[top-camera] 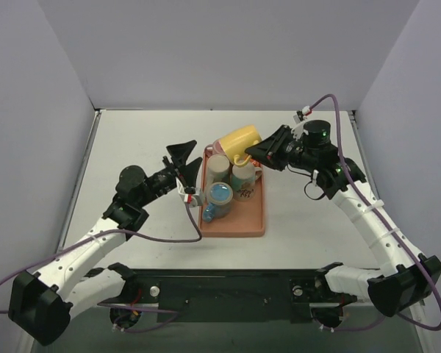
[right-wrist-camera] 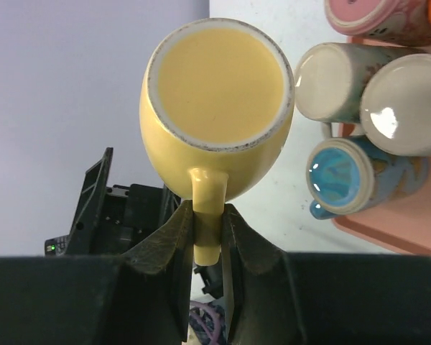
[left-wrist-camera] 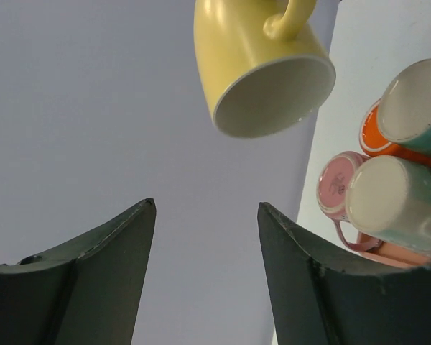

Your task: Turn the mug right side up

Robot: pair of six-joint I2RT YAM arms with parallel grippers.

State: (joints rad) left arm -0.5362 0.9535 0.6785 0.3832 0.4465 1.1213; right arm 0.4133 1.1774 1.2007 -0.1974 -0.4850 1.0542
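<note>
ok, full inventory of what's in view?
yellow mug: 1, yellow, in the air over the tray's far end
beige mug: 1, beige, upside down on tray
white mug: 1, white patterned, upside down on tray
blue mug: 1, blue base, upside down on tray
pink mug: 1, pink, by the other tray mugs
tray: 1, salmon, table centre
table: 1, white
left hand: 1, black, open, empty
right hand: 1, black, shut on yellow mug's handle
</note>
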